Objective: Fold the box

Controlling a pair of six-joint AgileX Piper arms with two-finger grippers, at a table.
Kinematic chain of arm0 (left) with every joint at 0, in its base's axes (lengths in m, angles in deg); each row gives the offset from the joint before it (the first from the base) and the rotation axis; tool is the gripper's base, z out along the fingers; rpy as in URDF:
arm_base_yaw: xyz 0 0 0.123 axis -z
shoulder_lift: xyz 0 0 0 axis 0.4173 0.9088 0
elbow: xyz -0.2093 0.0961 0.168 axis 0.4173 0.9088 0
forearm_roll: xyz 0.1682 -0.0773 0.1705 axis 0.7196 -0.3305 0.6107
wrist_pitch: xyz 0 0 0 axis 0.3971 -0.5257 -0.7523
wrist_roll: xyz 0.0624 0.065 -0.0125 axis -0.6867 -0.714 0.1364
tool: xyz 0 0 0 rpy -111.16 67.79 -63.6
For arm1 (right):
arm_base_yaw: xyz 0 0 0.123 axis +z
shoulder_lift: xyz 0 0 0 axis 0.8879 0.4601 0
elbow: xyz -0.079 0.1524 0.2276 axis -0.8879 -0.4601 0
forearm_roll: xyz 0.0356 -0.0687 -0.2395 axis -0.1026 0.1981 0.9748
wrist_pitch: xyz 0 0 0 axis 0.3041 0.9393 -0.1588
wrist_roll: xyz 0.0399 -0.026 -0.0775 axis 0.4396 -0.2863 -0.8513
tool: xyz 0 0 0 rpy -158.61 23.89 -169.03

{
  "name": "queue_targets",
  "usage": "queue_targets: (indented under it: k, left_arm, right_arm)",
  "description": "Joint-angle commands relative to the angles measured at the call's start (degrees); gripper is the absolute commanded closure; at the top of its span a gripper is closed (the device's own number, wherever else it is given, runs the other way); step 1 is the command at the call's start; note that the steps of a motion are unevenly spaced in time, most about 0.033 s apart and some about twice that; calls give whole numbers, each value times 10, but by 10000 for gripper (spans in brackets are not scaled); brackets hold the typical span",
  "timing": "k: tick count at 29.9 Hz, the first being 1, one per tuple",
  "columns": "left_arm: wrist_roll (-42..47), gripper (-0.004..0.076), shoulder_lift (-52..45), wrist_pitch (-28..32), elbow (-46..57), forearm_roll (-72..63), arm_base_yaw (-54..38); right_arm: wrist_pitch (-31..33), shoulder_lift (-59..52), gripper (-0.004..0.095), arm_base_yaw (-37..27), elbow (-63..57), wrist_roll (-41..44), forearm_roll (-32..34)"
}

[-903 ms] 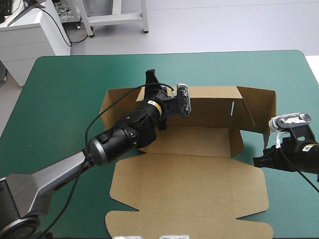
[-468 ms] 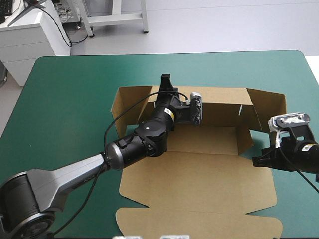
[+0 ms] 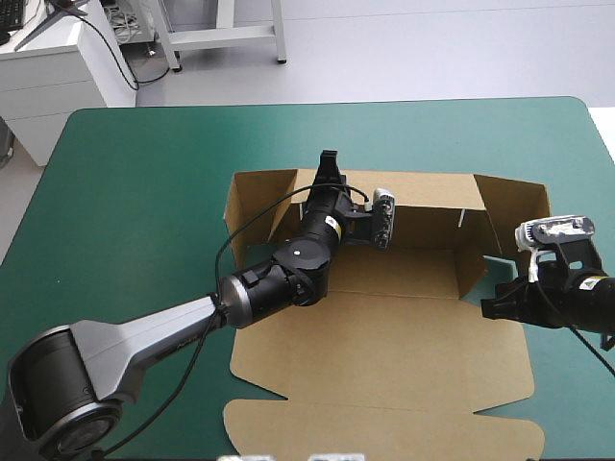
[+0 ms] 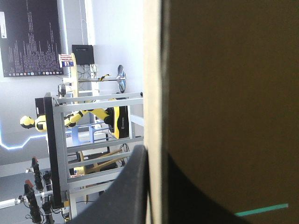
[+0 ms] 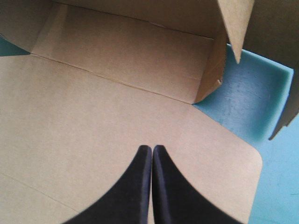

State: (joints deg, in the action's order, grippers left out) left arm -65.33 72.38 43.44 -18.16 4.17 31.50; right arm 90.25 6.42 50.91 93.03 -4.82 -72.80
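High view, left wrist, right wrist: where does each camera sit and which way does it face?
High view: above and behind, looking down on teal-green cover and box; left tool and right tool show.
Left wrist view: looks along the box's upright far wall into the room; its tool pinches that wall.
Right wrist view: looks down on the flat lid; its tool is shut.
High and right wrist views share the lid.
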Motion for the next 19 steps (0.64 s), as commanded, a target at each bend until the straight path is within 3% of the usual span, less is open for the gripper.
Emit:
queue_targets:
  k: [1,7,13,15,19]
  left_arm:
    - [14,732,-24,26,-13,11,5]
    - [13,732,-24,42,-13,11,5]
    - [13,732,-24,57,-13,11,5]
    - [13,732,-24,61,-13,11,5]
    - [44,732,-23,66,-4,28,5]
  right_arm:
    - [-17,-5,858,1,15,3,-41]
    - [-17,-5,589,1,15,39,-37]
    - [-18,-5,188,1,15,39,-39]
    - [-17,-5,140,1,15,39,-39]
    - [-12,-5,142,1,15,39,-43]
